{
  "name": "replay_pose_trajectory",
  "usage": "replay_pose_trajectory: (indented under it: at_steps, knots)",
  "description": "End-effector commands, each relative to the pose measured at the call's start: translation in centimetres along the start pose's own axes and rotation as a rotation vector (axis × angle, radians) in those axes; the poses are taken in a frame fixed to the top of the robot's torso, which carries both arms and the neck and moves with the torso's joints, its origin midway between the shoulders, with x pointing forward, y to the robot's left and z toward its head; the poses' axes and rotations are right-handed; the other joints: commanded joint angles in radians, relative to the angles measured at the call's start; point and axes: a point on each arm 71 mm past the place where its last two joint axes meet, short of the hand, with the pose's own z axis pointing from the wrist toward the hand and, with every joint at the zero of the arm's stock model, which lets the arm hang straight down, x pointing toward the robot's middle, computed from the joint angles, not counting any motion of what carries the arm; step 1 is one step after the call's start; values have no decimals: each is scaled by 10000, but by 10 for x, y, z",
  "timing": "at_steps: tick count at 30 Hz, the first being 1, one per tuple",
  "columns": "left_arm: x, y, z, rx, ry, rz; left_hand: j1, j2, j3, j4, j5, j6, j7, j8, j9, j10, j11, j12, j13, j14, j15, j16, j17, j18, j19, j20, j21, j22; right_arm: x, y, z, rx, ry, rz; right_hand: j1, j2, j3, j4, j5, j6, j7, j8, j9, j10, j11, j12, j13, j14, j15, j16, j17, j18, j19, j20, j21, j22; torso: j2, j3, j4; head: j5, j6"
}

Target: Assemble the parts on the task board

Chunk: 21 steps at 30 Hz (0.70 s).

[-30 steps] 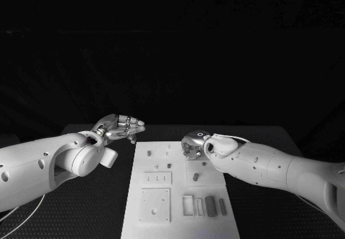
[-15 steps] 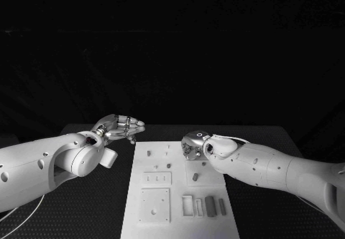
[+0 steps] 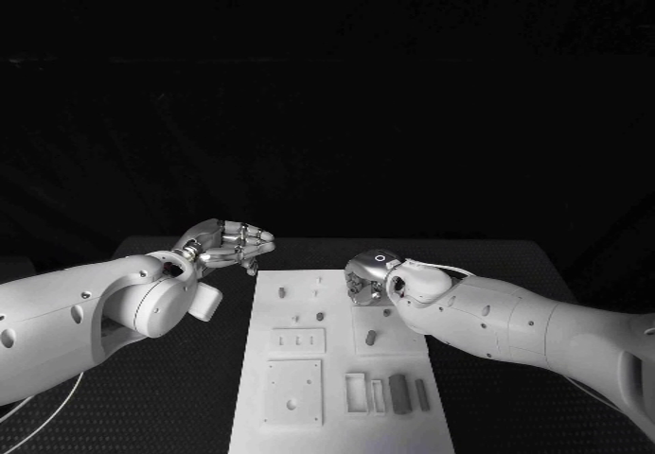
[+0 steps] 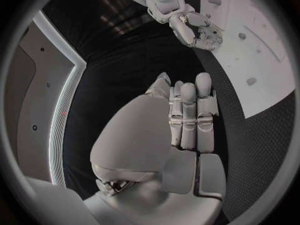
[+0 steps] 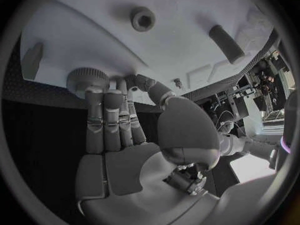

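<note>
Black table [image 3: 519, 274] under a dark room carried the white board [image 3: 342, 416] at its middle, long side running away from the robot. The part that mattered was a round knob [image 5: 87, 79] with a ribbed rim, standing upright at the board's far right edge. Its axis pointed straight up out of the board, so any turn or lift would have to follow that line. The right hand [image 3: 366, 276] was at it. In the right wrist view its fingers [image 5: 106, 110] lay side by side, pressed together, with their tips against the knob's side and the thumb bent in just beside them. Whether the knob was truly pinched or only touched, I could not tell. From the palm the knob lay straight ahead, past the fingertips and a little to one side of them. Further in on the board a short peg [image 5: 226, 44] and a small socketed stud [image 5: 143, 19] stood, both apart from the hand. Grey bars [image 3: 398, 392] lay beside empty frames at the near end, well apart from either hand. The left hand [image 3: 225, 241] hung off the board's far left corner above the table, its fingers curled in on nothing. It was plainly the farther of the two, the whole width of the board between it and the knob, so I judged the coming move fell to the right hand.
</note>
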Motion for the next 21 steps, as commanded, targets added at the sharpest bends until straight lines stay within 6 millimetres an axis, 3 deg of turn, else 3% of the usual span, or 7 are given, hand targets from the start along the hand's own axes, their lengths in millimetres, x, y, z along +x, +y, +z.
replay_pose_trajectory:
  at_steps: [1, 21]
  knots:
    - [0, -2, 0, 71, 115, -47, -96, 20, 63, 5, -34, 9, 92, -32, 9, -3, 54, -44, 17, 91, 8, 45, -11, 723, 85, 14, 16, 11, -1, -1, -1, 260, -388, 88, 76, 160, 53, 1, 60, 306, -219, 97, 319, 83, 2, 29, 59, -14, -90, 66, 19, 857, -24, -120, 63, 228, 5, -10, 0, -7, 27]
    - [0, -2, 1, 115, 63, -30, -105, 8, 69, 7, -35, 8, 95, -44, 16, 1, 55, -67, 27, 97, 9, 63, -24, 729, 98, 16, 13, 25, -21, 23, 11, 142, -1335, 301, 84, 153, 112, -1, 60, 360, -246, 88, 415, 94, -27, 51, 256, -16, -120, 199, 36, 857, -17, -166, 206, 225, 27, -5, 26, 13, 152]
